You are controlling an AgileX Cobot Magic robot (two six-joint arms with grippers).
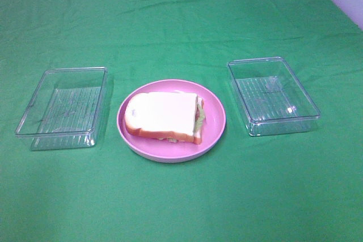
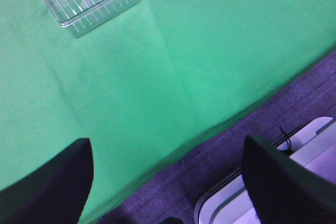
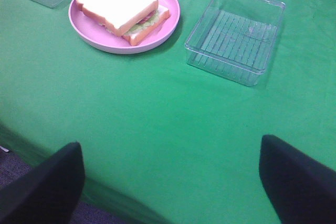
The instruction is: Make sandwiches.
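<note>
Seemingly light, stiff toy sandwich [image 1: 164, 117] on pink plate [image 1: 215, 134]; best pinched at crust edges. Left gripper [image 2: 165, 182] & right gripper [image 3: 170, 182] both agape, holding nothing.

Tabletop [image 1: 181, 208]: covered in matt green cloth, soft-looking, with faint creases and fold lines; its draped edge shows in the left wrist view. Left tray [image 1: 63, 107] and right tray [image 1: 273, 96]: clear, glossy hard plastic with ribbed floors and bright highlights along the rims. Plate [image 1: 215, 123]: smooth pink plastic, slightly satin, with a soft sheen at the rim. Sandwich [image 1: 164, 116]: toy slices with a smooth, matt white face and an orange-brown crust of plastic or foam look; a pale green, thin, crinkled layer shows at the side. Left hand fingers [image 2: 50, 187] and right hand fingers [image 3: 296, 182]: matt black, smooth. Floor [image 2: 252, 135]: dark, rough-textured carpet-like surface.
</note>
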